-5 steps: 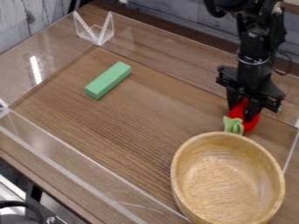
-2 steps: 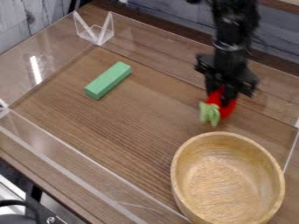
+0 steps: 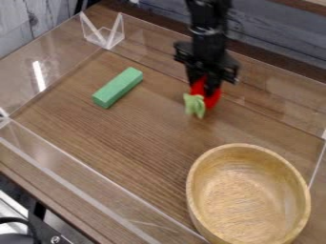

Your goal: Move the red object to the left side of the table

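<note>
As we look from the left, we see black cables (image 3: 21,227) in the lower corner, just outside the brown wood-grain table (image 3: 114,152). Near the table's far edge we make out a small clear, angular piece (image 3: 103,31), its outline catching the light. Nearer to us and slightly right of that piece lies the green rectangular block (image 3: 117,87), set at a slant. Around the middle of the view, well apart from the block, we have the dark gripper (image 3: 208,84) pointing down, its jaws closed around the red object (image 3: 213,96). We see the red body partly hidden between them, with its light green leafy end (image 3: 195,104) poking out toward us and to the left; we cannot tell whether it touches the tabletop. Farthest right, close to us, sits the round wooden bowl (image 3: 249,207), well apart from the gripper
</note>
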